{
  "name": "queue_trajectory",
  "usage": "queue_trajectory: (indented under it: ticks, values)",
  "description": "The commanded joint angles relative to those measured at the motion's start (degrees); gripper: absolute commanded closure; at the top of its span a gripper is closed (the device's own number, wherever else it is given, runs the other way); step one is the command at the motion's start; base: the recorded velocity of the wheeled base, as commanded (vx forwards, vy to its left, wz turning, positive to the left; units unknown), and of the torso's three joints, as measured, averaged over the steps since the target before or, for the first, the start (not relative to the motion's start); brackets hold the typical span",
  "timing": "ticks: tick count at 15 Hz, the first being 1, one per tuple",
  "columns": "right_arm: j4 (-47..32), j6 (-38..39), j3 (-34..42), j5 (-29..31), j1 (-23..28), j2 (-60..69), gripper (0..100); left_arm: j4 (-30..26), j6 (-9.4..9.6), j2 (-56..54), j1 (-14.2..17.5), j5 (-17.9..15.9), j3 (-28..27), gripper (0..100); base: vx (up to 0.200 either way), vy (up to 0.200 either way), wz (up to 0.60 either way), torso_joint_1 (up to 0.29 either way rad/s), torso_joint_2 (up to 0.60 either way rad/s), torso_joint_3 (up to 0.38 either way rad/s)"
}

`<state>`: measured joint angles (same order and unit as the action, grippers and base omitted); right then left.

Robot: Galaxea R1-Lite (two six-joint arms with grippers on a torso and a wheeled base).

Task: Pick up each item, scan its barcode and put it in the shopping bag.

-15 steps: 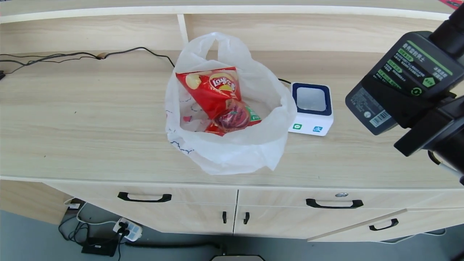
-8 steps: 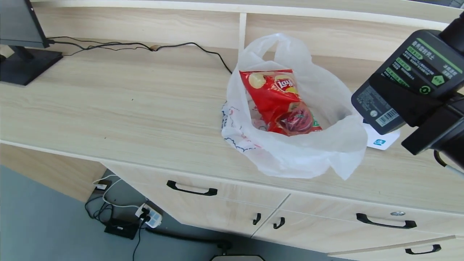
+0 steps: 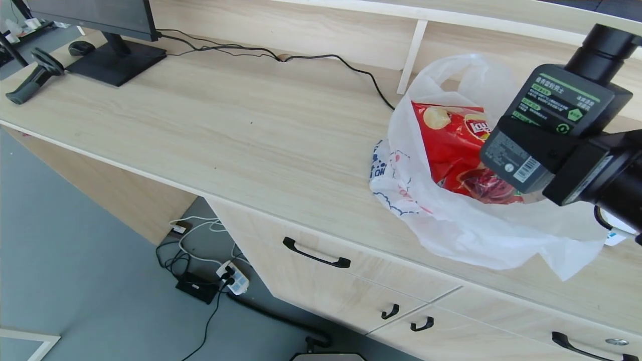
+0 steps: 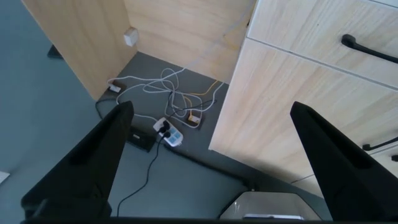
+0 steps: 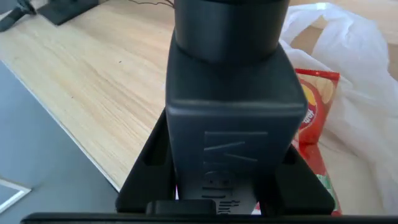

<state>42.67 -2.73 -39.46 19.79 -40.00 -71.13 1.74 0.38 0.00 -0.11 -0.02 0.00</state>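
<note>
A black square bottle, barcode label turned outward, is pinched between the fingers of the right hand and held above the open mouth of the white shopping bag. The bag is set on the table, and a red chips bag is seen inside it. The left hand is seen spread wide and empty, low beside the drawers.

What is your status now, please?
Right pincer shut on dark bottle, near shopping bag. Left pincer open, low by drawers. Chips bag in bag.
</note>
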Motion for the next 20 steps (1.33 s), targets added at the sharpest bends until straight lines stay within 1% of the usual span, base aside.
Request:
queue_trajectory:
  ticks: [1, 2, 3, 4, 6, 8, 10, 17, 20]
  values:
    - [-0.9, 1.7, -0.4, -2.5, 6.4, -1.2, 100, 0.0, -0.03, 0.1, 0.0, 0.0, 0.0, 0, 0.0, 0.0, 0.0, 0.0, 0.0, 0.0]
    - [-0.7, 1.8, -1.4, -6.9, 12.0, -2.2, 100, 0.0, -0.03, 0.1, 0.0, 0.0, 0.0, 0, 0.0, 0.0, 0.0, 0.0, 0.0, 0.0]
    - [-0.8, 1.6, -1.6, -9.5, 15.1, -2.4, 100, 0.0, -0.03, 0.1, 0.0, 0.0, 0.0, 0, 0.0, 0.0, 0.0, 0.0, 0.0, 0.0]
    - [-0.8, 1.6, -1.5, -10.7, 17.1, -2.5, 100, 0.0, -0.03, 0.1, 0.0, 0.0, 0.0, 0, 0.0, 0.0, 0.0, 0.0, 0.0, 0.0]
    - [-0.7, 0.9, -0.6, -10.8, 20.7, -3.2, 100, 0.0, -0.03, 0.1, 0.0, 0.0, 0.0, 0, 0.0, 0.0, 0.0, 0.0, 0.0, 0.0]
    - [-0.6, -1.7, -0.5, -10.8, 22.6, -3.6, 100, 0.0, 0.06, 0.1, 0.0, 0.0, 0.0, 0, 0.0, 0.0, 0.0, 0.0, 0.0, 0.0]
    - [-0.6, -3.7, -0.4, -10.8, 23.0, -3.6, 100, 0.0, 0.06, 0.1, 0.0, 0.0, 0.0, 0, 0.0, 0.0, 0.0, 0.0, 0.0, 0.0]
    - [2.8, -4.7, 2.9, -10.9, 23.2, -5.5, 100, 0.0, 0.06, 0.1, 0.0, 0.0, 0.0, 0, 0.0, 0.0, 0.0, 0.0, 0.0, 0.0]
    - [3.6, -6.3, 2.9, -11.0, 26.5, -6.1, 100, 0.1, 0.06, 0.1, 0.0, 0.0, 0.0, 0, 0.0, 0.0, 0.0, 0.0, 0.0, 0.0]
